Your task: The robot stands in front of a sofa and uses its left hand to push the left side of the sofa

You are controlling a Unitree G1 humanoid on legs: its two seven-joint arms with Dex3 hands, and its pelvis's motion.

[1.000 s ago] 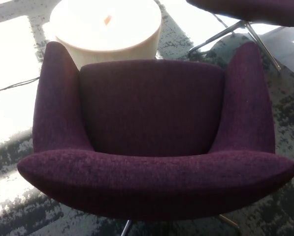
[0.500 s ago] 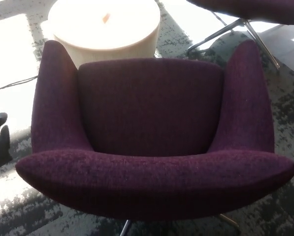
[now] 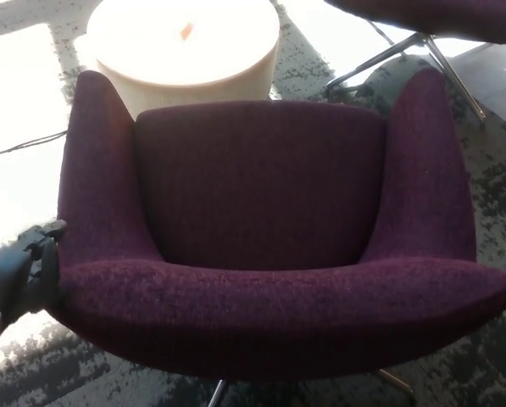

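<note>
— Where's the sofa [image 3: 261, 220] in the head view?

— Centre, purple, on patterned carpet [image 3: 490, 186], a round white side table [image 3: 185, 42] just behind it.

— And the left hand [image 3: 19, 271]?

— At the sofa's left outer side, touching it. Its fingers [image 3: 45, 233] rest against the fabric; spread or closed, I cannot tell. The right hand doesn't show.
</note>
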